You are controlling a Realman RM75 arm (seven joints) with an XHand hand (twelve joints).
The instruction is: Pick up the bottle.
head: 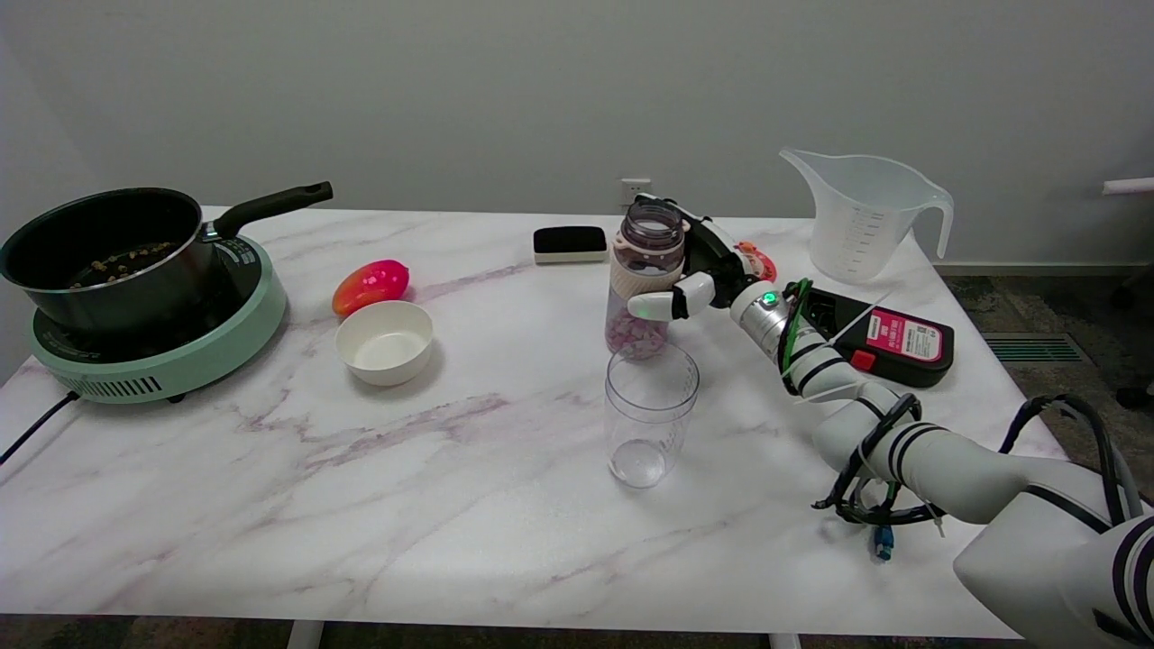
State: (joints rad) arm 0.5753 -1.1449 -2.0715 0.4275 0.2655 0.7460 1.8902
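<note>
one clear plastic cup (pixel 650 412) stands nearest the camera on the marble table (pixel 361 505), empty and upright, just in front of the bottle (pixel 642 279). the white right arm reaches in from the lower right, and the right hand (pixel 699 270) is wrapped around the bottle at its pale ribbed band, thumb across the front and the other fingers curling behind; it appears to grip the bottle, though how firmly cannot be told. the bottle stands upright near the table's middle, open at the top, with pinkish pieces filling its lower part; whether its base is on the table or just off it is hidden behind the cup's rim.

to the left sit a small white bowl (pixel 384 342) and a red-orange fruit (pixel 370 285), then a dark pan (pixel 104 252) on a green cooker (pixel 162 351). to the right lie a black and red device (pixel 888 344) and, further back, a clear measuring jug (pixel 861 216). a dark eraser-like block (pixel 570 243) lies near the far edge.

the main risk seems to be the cup: if the bottle swings toward the camera while low, it could knock the cup over. with no lid, any tilt would likely spill the contents, and a loose hold on the smooth body might let it slip.
</note>
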